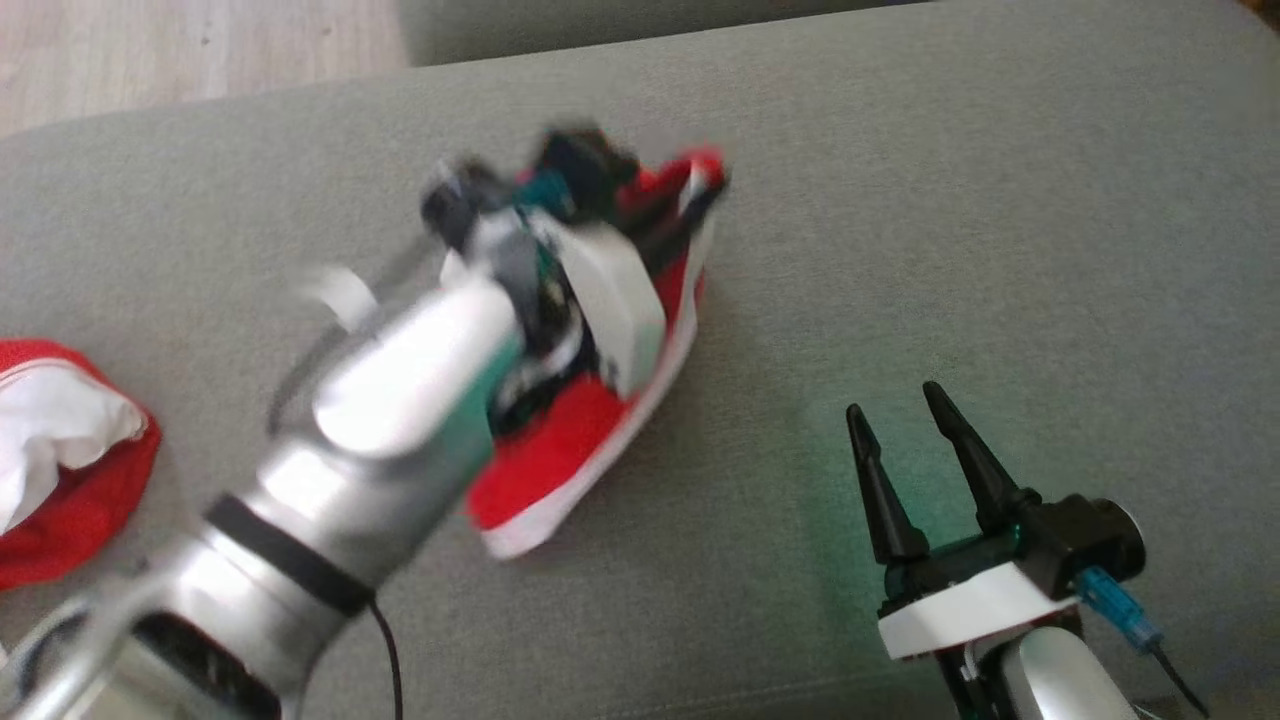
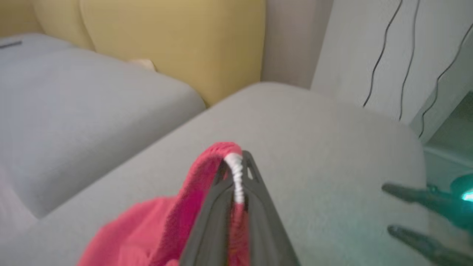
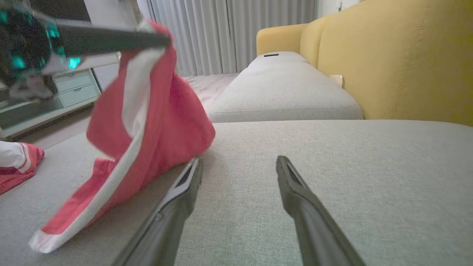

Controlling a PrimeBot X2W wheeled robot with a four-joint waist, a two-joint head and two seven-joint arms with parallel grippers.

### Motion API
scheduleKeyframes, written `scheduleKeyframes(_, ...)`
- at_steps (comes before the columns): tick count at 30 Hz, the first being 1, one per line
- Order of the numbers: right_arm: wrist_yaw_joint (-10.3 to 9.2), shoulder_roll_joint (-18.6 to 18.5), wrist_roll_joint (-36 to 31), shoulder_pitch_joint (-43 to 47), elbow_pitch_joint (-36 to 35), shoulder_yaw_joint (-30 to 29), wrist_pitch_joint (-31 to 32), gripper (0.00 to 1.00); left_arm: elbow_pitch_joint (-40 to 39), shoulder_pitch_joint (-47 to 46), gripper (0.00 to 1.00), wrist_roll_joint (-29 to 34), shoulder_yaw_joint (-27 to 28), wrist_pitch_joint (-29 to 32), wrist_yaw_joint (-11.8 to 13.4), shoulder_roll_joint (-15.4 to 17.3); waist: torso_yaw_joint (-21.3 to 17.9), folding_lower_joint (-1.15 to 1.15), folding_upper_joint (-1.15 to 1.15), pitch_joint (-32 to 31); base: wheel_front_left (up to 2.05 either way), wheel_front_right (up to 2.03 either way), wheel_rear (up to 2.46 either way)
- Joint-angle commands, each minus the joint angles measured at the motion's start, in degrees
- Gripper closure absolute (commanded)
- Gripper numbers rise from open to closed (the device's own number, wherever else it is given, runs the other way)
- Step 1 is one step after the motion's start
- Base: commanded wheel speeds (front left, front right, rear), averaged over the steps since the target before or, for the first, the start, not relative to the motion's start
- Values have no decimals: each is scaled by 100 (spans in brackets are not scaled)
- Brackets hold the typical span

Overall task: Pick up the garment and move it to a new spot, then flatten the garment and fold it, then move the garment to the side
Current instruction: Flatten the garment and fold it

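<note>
A red garment [image 1: 560, 450] with a white edge hangs from my left gripper [image 1: 700, 185], which is shut on its top corner. Its lower end still rests on the grey sofa seat [image 1: 900, 250]. In the left wrist view the dark fingers [image 2: 255, 199] pinch the white hem of the garment [image 2: 177, 207]. The right wrist view shows the garment [image 3: 162, 118] lifted into a drooping triangle under the left gripper [image 3: 162, 38]. My right gripper [image 1: 905, 400] stands open over bare seat to the garment's right, its fingers [image 3: 295, 188] apart with nothing between them.
A second red and white cloth [image 1: 60, 460] lies bunched at the seat's left edge. Yellow sofa backrest [image 3: 399, 59] rises behind another grey cushion [image 3: 284, 85]. Wooden floor [image 1: 180, 40] lies beyond the seat. Cables [image 2: 384, 55] hang on the wall.
</note>
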Motion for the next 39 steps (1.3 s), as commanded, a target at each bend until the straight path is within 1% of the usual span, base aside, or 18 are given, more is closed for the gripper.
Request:
scheduleKeyframes(1,37,5,75,-192,-155,155,-21,0,-316,-645,100,-189,422,-201,6,157,-105,0,0,-58,0,0,0)
scheduleKeyframes(3,37,5,108,-189,-161,165,-21,0,-376,-771,100,-297,522,-264,6,177,-143,0,0,-80,0,0,0)
scheduleKeyframes(8,37,7,233,-177,-185,152,-21,0,-465,-1372,100,-639,1121,-731,6,247,-275,0,0,-159,0,0,0)
scheduleKeyframes(12,37,7,291,-168,-207,137,-21,0,-511,-1310,100,-1149,1287,-579,6,309,-316,0,0,-223,0,0,0)
scheduleKeyframes(15,37,7,305,-154,-235,114,-21,0,-662,-785,100,-1442,1143,-530,6,432,-285,0,0,-220,0,0,0)
scheduleKeyframes(18,37,8,294,-142,-258,89,-21,0,-758,34,100,-1650,1000,-700,6,515,-198,0,0,-163,0,0,0)
scheduleKeyframes(20,37,8,255,-128,-254,76,-21,0,-697,661,100,-1813,934,-863,8,482,-109,0,0,-114,0,0,0)
scheduleKeyframes(23,37,8,183,-117,-237,54,-21,0,-513,1409,100,-1855,783,-1134,8,419,8,0,0,-65,0,0,0)
scheduleKeyframes(28,37,8,77,-102,-246,-10,-21,0,-461,2108,100,-1792,593,-1372,7,335,190,0,0,-41,0,0,0)
scheduleKeyframes(29,37,8,49,-85,-237,-19,-21,0,-531,2320,41,-1831,573,-1396,7,313,250,0,0,-73,0,0,0)
scheduleKeyframes(30,37,8,45,-77,-230,-14,-21,0,-569,2421,8,-1878,580,-1402,6,314,270,0,0,-96,0,0,0)
scheduleKeyframes(31,37,8,43,-68,-222,-4,-21,0,-605,2490,0,-1856,554,-1405,6,347,284,0,0,-118,0,0,0)
scheduleKeyframes(35,37,8,59,-33,-205,38,-21,0,-854,2701,0,-1554,535,-1410,6,549,305,0,0,-192,0,0,0)
scheduleKeyframes(37,37,8,62,-19,-201,56,-21,0,-1010,2765,0,-1258,456,-1411,6,704,308,0,0,-216,0,0,0)
scheduleKeyframes(39,37,8,63,4,-197,64,-21,0,-1101,2778,0,-822,330,-1411,6,907,313,0,0,-247,0,0,0)
